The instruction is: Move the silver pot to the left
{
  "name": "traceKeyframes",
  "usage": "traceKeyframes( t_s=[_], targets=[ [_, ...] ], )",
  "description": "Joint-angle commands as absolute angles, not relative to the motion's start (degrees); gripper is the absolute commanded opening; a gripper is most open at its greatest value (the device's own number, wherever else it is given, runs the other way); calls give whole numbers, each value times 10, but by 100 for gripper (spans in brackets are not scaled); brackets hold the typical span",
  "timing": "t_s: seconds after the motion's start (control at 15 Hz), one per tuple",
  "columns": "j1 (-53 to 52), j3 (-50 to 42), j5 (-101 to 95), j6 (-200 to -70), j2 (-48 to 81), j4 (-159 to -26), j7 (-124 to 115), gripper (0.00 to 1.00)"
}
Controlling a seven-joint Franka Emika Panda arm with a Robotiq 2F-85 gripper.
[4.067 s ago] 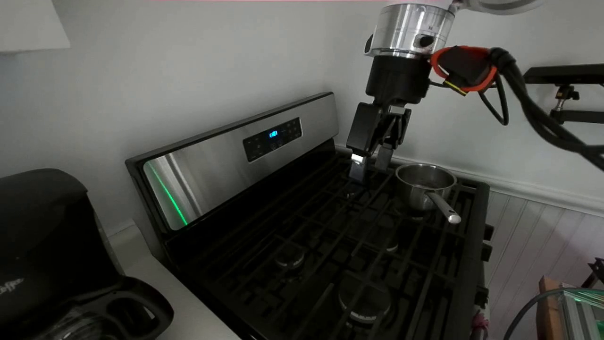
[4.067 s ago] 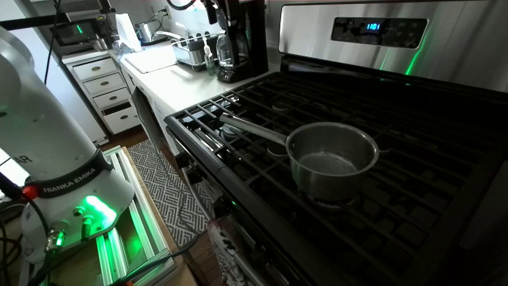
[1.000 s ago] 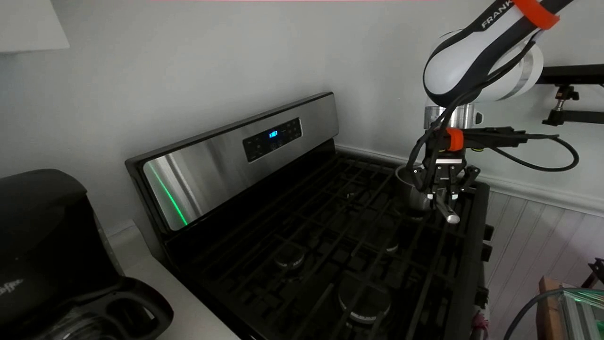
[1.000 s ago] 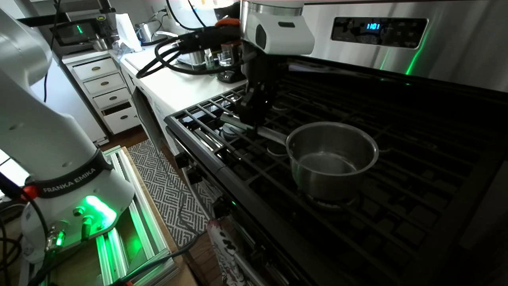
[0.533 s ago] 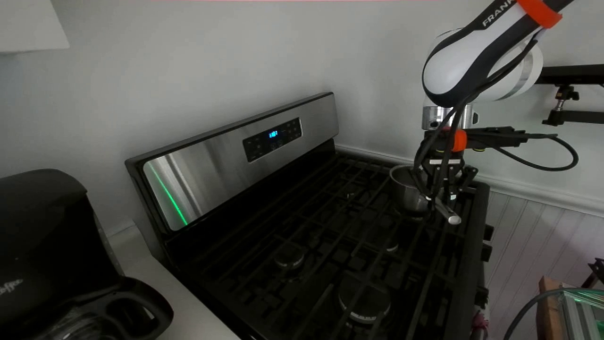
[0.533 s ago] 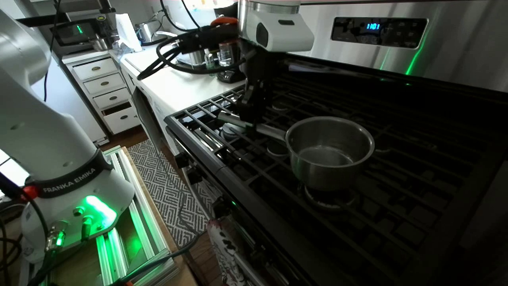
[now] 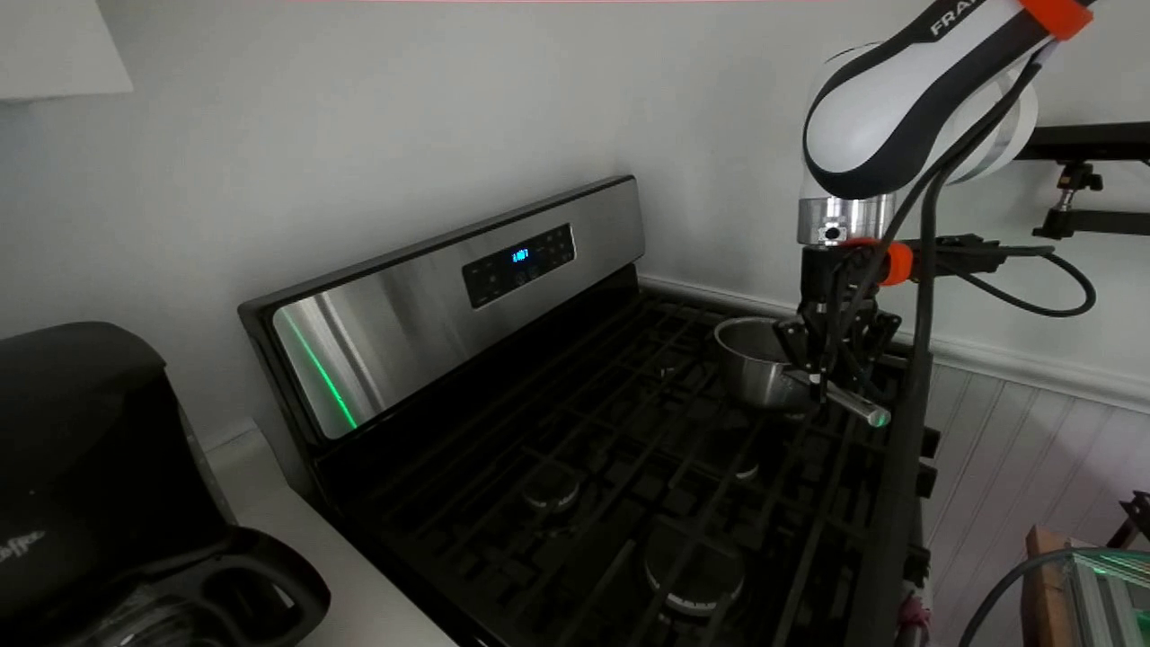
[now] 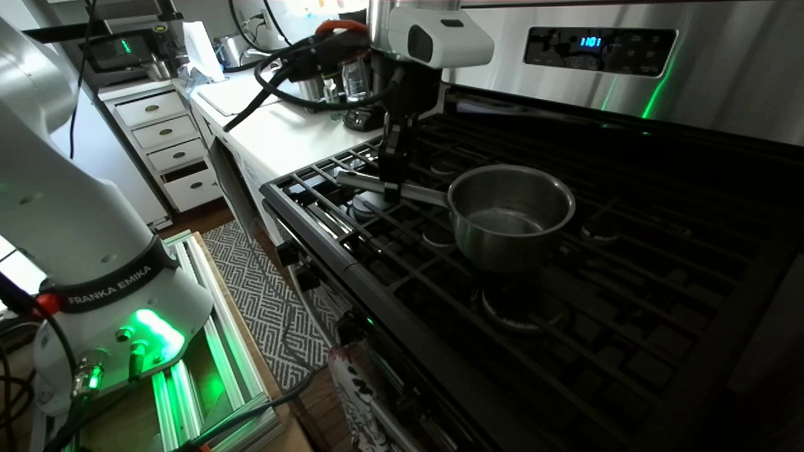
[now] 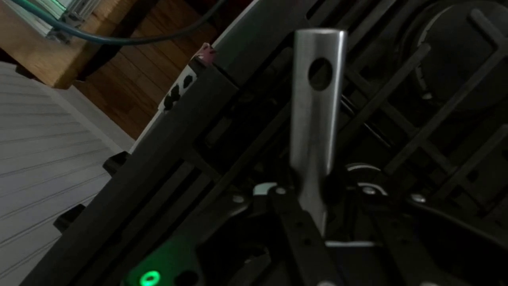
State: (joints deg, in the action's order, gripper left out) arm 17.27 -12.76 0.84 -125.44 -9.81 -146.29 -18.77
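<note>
The silver pot (image 8: 502, 248) is level over the stove grates, and it seems raised slightly above them. A burner it stood over shows in front of it in that exterior view. My gripper (image 7: 828, 388) points down and is shut on the pot's long handle (image 7: 861, 406), roughly midway along it. In the wrist view the handle (image 9: 316, 115) runs up between the dark fingers, its holed end sticking out beyond them. The pot's bowl is out of sight there, and the finger pads are too dark to make out.
Black grates (image 7: 629, 431) and burners spread to the left of the pot in an exterior view. Behind them rises the steel control panel (image 7: 431, 314). A coffee maker (image 7: 99, 476) stands beside the stove. The wall (image 7: 719, 207) is close behind the pot.
My gripper came to the handle and took hold of it. Over the last second the pot has lifted and shifted left in both exterior views, its handle swinging slightly.
</note>
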Motion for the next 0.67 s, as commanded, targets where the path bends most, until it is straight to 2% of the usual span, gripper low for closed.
traceKeyframes(
  t_s=[0.0, 0.6],
  targets=[
    [163, -124, -6, -1254, -134, -1482, -145, 7],
    [142, -108, -37, -1256, -128, -1485, -88, 7]
  ],
)
